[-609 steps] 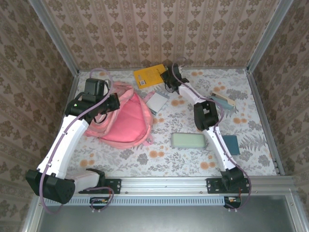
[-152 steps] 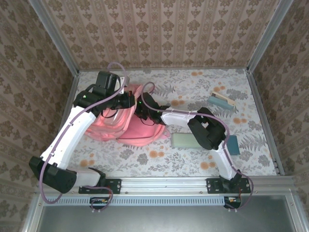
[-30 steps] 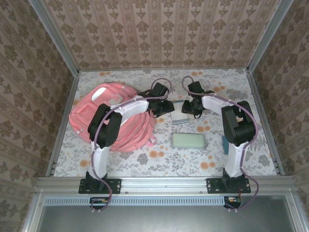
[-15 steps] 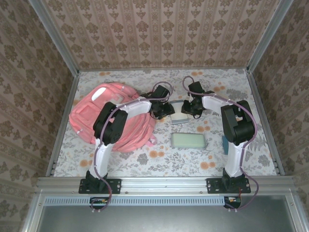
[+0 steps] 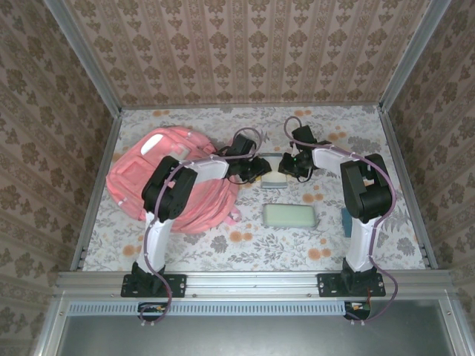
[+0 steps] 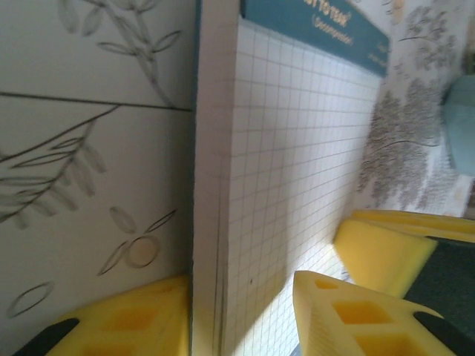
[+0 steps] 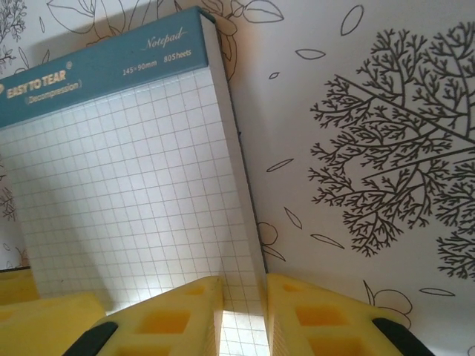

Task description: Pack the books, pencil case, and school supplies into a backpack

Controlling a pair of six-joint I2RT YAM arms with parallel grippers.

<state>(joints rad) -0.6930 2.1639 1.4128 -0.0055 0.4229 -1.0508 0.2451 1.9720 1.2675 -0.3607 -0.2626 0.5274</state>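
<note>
The right pincer (image 7: 243, 289) pinches the pad (image 7: 133, 185) by one edge, jaws nearly closed. The left pincer (image 6: 241, 289) straddles the opposite edge, part-open. It should clamp squarely before both lift.

Top view: the pad (image 5: 274, 180) is covered at 9 and 3 o'clock by the jaws, its print too small to read. A dark book (image 5: 346, 221) sits mostly behind the right arm (image 5: 364, 193). Left wrist view: the case (image 6: 462, 122) is a blurred sliver, cut off at 3 o'clock.
</note>
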